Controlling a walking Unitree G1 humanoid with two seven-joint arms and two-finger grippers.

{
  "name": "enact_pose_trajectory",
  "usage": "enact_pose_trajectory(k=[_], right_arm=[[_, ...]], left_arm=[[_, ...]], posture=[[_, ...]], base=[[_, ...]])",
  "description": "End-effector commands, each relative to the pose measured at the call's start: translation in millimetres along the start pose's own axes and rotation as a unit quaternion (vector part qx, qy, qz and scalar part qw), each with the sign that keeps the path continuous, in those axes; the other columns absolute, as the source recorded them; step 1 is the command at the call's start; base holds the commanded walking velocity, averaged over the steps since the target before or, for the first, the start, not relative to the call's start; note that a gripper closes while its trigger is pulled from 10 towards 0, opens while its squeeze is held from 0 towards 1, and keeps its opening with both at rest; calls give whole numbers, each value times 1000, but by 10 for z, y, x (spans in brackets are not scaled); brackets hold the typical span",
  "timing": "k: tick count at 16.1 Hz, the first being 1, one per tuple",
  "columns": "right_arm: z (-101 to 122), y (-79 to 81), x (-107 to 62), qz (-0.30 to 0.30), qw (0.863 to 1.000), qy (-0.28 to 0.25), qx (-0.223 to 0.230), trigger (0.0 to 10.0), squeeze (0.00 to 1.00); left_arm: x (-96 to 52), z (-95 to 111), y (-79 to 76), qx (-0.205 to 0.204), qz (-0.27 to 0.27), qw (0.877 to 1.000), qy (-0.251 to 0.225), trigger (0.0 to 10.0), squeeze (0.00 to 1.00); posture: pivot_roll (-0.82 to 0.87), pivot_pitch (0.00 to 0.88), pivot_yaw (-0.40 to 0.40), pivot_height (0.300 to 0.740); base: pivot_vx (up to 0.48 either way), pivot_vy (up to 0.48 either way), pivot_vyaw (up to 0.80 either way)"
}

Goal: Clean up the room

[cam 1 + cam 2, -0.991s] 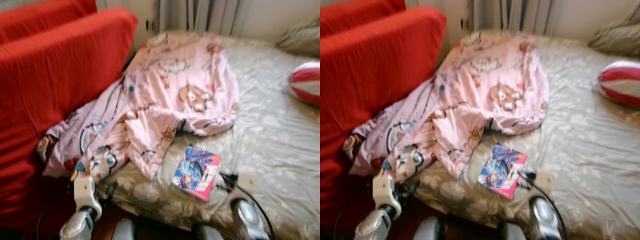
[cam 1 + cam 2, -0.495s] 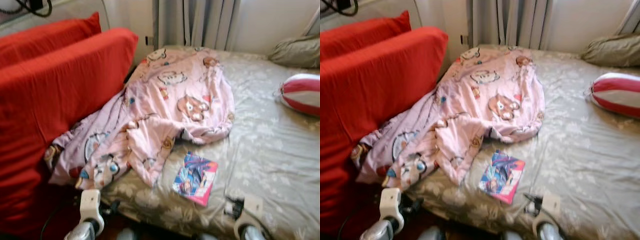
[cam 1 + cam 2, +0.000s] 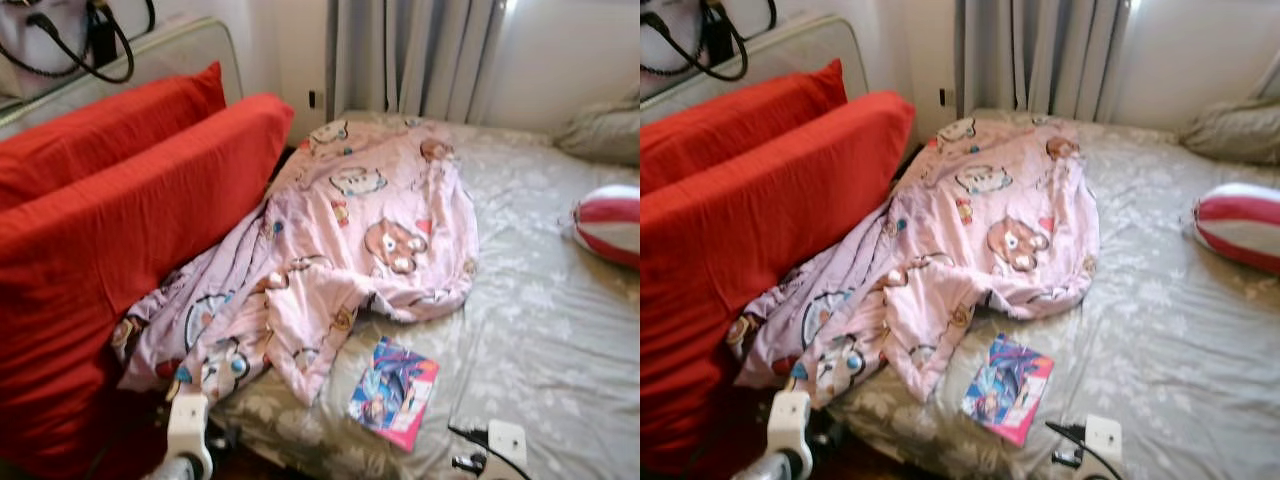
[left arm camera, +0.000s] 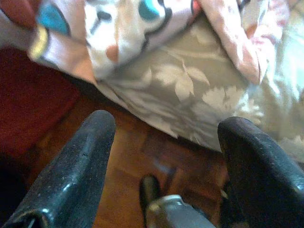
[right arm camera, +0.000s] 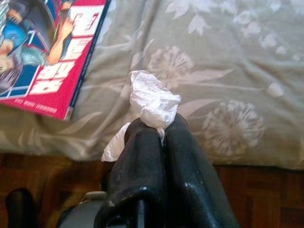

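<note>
A bed with a grey floral sheet spreads across the scene, with red cushions stacked along its left side. A pink cartoon blanket lies crumpled from the cushions across the mattress, one end drooping over the near edge toward the wooden floor. A striped ball sits at the far right, and a comic book lies flat near the front edge, just below the blanket.

The right gripper hangs at the bed's front edge, near the comic, its fingers pressed together on a crumpled white tissue. The left gripper hovers high over the floor by the drooping blanket, fingers spread wide with nothing between them.

The risks, as I judge them: the tissue is pinched only at its lower part, so a quick swing could let it slip out onto the sheet or floor. The blanket's hanging end is close to the left fingers and could snag and drag. Reaching for the comic with the right gripper would mean dropping the tissue first.
</note>
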State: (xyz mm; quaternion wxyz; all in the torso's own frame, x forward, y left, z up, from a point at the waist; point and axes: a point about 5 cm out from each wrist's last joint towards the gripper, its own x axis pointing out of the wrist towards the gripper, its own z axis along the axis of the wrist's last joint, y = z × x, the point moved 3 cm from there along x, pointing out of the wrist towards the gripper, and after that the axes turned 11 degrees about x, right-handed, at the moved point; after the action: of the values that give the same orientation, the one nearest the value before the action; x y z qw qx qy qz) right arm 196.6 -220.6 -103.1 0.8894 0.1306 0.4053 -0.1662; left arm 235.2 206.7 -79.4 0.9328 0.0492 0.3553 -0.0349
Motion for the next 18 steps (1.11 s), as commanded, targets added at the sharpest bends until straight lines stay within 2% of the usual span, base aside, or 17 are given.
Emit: enact_pose_trajectory(k=[1,2,5,6,8,10,11,13,16,18], right_arm=[[-60,2,-10,0,1000,11,-1,10000,0],[-64,22,-9,1,1000,10,3,10000,0],[-153,183,-19,32,998,27,-50,10000,0],[-163,235,-24,46,996,25,-74,10000,0],[-175,253,-28,54,995,27,-84,10000,0],[-213,172,-39,50,994,35,-88,10000,0],[-257,18,-61,40,994,43,-88,10000,0],[-314,-189,-100,27,994,54,-88,10000,0],[-382,-302,-135,18,994,65,-86,10000,0],[-412,-320,-144,14,994,71,-85,10000,0]], left_arm=[[-19,-95,-14,0,-1,1000,19,10000,0],[-20,-103,-24,-2,-1,1000,20,10000,0],[-60,-233,-33,-14,3,999,38,10000,0],[-77,-275,-3,-24,14,999,44,10000,0],[-89,-305,24,-33,23,998,48,10000,0],[-92,-312,25,-33,23,998,49,10000,0],[-92,-314,29,-35,26,998,50,10000,0],[-84,-296,25,-34,27,998,48,10000,0],[-74,-267,23,-38,29,998,43,10000,0],[-75,-289,3,-43,31,997,48,10000,0]], posture=[[30,0,-12,740],[31,0,-15,740],[34,0,-18,740],[35,0,-21,740],[37,0,-24,740],[35,0,-25,740],[33,0,-25,740],[29,0,-24,740],[31,0,-22,740],[30,0,-21,740]], base=[[0,0,0],[0,0,0],[0,0,0],[0,0,800],[0,0,800],[0,0,800],[0,0,800],[0,0,800],[0,0,800],[0,0,800]])
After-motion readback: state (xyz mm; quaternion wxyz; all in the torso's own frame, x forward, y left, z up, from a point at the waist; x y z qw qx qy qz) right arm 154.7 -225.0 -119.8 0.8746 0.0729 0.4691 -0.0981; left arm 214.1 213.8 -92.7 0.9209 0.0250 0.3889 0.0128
